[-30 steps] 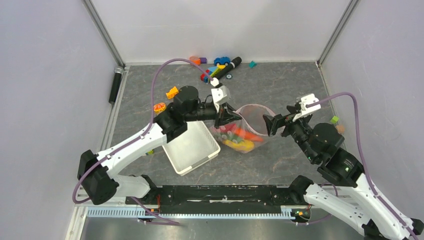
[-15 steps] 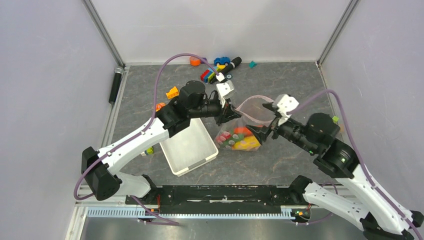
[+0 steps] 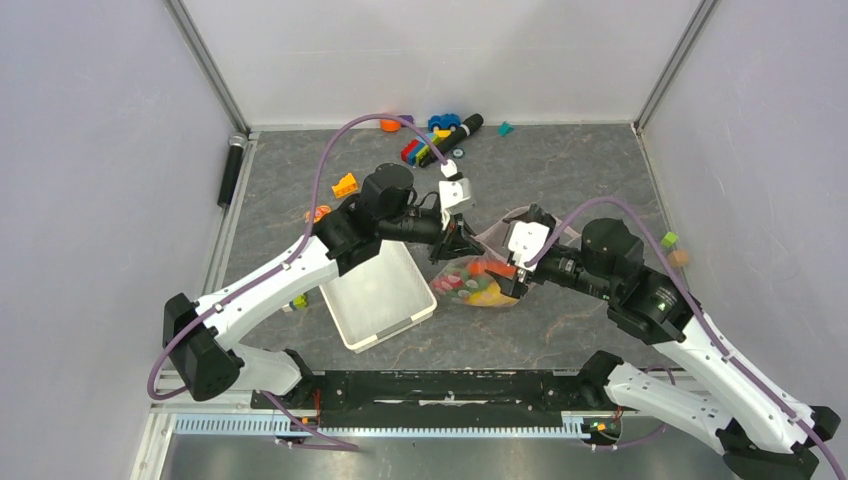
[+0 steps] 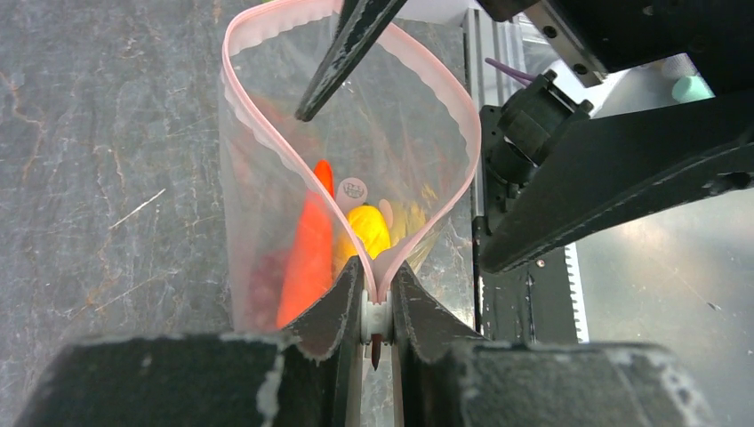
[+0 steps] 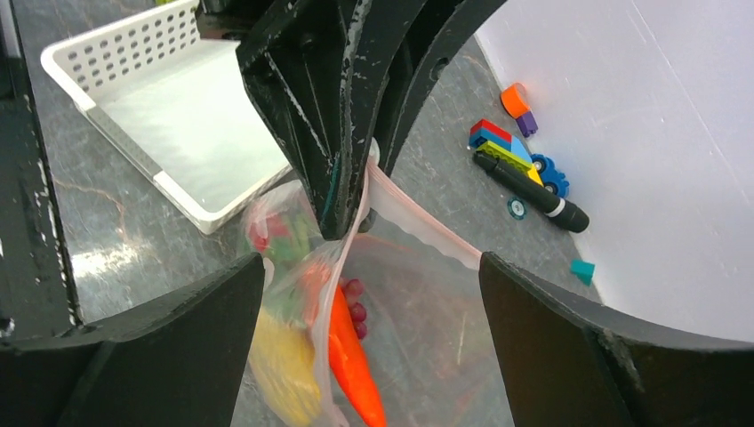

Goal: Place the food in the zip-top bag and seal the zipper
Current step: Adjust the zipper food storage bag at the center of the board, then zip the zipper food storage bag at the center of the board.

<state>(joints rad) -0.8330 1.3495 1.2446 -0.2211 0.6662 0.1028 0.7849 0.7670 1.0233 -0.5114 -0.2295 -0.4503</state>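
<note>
Fingers point(image 4: 342, 302) of left gripper point(image 4: 377, 295) clenched on zipper point(image 5: 427, 227) at corner of zip-top bag point(image 5: 436, 311); right gripper point(image 5: 372, 267) fingers spread wide, astride bag mouth. Inside, food point(image 5: 351, 356) blurred behind plastic.

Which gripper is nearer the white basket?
Left. The left gripper pinches the zip-top bag just beside the white basket; the right gripper, open, is across the bag, farther off.

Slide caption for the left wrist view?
Left gripper pinches the pink zipper strip of the clear plastic bag, orange and yellow toy food inside.
</note>
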